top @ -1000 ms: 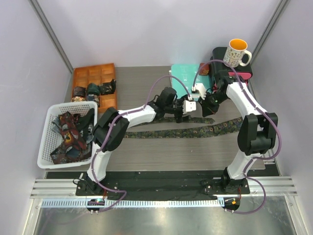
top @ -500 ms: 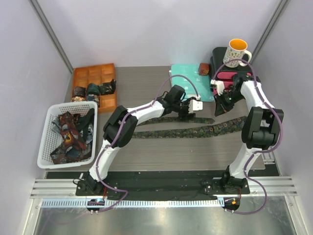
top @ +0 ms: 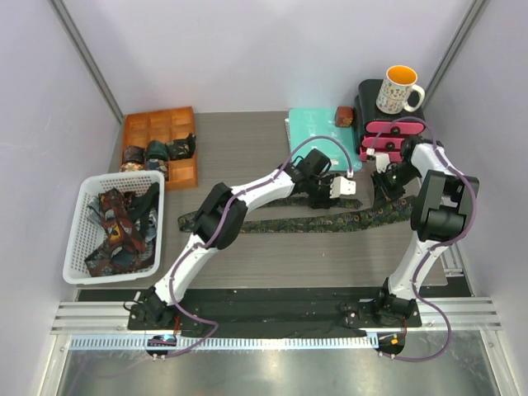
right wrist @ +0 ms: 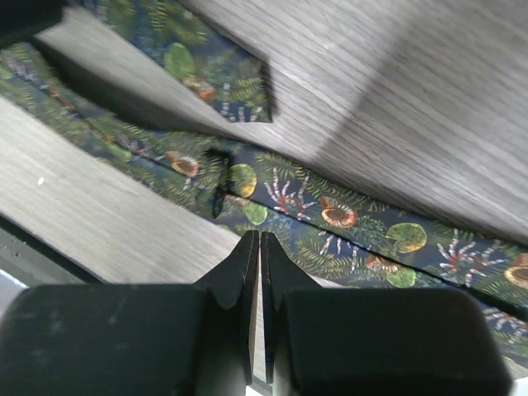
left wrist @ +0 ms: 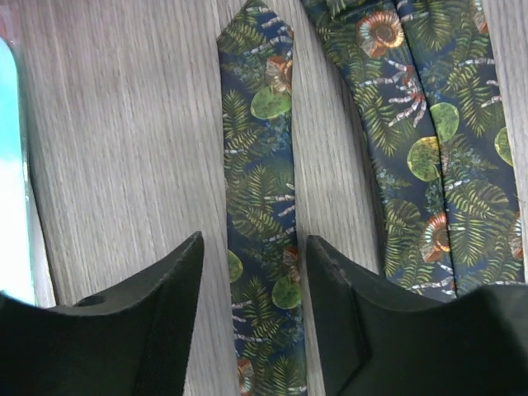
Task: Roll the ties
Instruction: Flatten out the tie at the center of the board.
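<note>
On the wood-grain table (top: 239, 144), an orange compartment tray (top: 157, 126) sits at ten o'clock, a white basket (top: 120, 176) at eight, a teal folder (top: 309, 130) (small reddish-brown lump (top: 345, 115), perhaps a pouch, on its corner) at twelve, and a mug (top: 399, 89) atop a black-and-pink stack (top: 394, 132) at two.

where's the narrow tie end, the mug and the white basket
narrow tie end (left wrist: 257, 173): left wrist view, middle of the strip
mug (top: 395, 101): top view, patterned side
white basket (top: 124, 176): top view, left side

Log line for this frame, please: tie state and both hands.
tie: flat on table, not rolled | left hand: open, astride narrow end | right hand: shut, empty, over tie
</note>
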`<action>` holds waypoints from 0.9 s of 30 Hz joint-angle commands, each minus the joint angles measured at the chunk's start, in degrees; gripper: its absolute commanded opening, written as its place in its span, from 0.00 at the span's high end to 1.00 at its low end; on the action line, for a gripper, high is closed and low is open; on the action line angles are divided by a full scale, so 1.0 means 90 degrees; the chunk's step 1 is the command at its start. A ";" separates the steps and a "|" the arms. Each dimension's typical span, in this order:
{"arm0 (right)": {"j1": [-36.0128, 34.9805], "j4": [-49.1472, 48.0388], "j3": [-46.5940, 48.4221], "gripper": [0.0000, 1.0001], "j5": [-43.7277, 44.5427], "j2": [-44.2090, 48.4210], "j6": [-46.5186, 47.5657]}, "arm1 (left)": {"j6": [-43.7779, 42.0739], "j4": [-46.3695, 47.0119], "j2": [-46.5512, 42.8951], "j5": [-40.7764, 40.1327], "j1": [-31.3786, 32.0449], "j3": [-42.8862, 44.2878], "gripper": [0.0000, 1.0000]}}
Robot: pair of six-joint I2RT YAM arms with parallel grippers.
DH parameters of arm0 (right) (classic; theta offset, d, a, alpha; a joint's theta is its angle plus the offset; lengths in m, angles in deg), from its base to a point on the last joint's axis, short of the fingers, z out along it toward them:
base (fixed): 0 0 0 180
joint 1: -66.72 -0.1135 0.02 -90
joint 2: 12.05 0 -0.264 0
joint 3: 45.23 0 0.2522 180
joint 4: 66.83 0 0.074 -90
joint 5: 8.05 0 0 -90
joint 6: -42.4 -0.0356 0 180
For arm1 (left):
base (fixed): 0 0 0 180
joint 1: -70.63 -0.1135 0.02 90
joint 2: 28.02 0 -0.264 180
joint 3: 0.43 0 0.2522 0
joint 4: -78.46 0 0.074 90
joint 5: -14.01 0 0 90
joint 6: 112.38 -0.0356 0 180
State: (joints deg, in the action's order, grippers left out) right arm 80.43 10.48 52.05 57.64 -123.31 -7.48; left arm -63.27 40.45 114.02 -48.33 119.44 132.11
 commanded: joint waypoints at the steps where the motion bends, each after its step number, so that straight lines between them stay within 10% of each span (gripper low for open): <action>1: -0.0020 -0.0303 -0.0227 0.91 0.0426 -0.0118 -0.0443 | -0.0184 -0.0548 0.0058 -0.0396 0.0113 0.0269 0.48; 16: -0.0020 -0.0264 -0.1048 0.90 0.0563 -0.0021 -0.0932 | -0.0223 -0.3028 0.0761 -0.0779 0.0269 0.1646 0.71; 27: 0.0019 -0.0215 -0.1215 0.90 0.0368 0.0321 -0.1078 | 0.0791 -0.2237 0.0087 -0.0446 0.0103 0.1108 0.55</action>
State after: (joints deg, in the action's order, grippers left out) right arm 80.34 8.68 40.56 62.25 -123.68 -16.07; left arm -61.76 21.48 116.38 -52.78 121.15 141.42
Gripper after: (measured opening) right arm 0.097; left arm 0.397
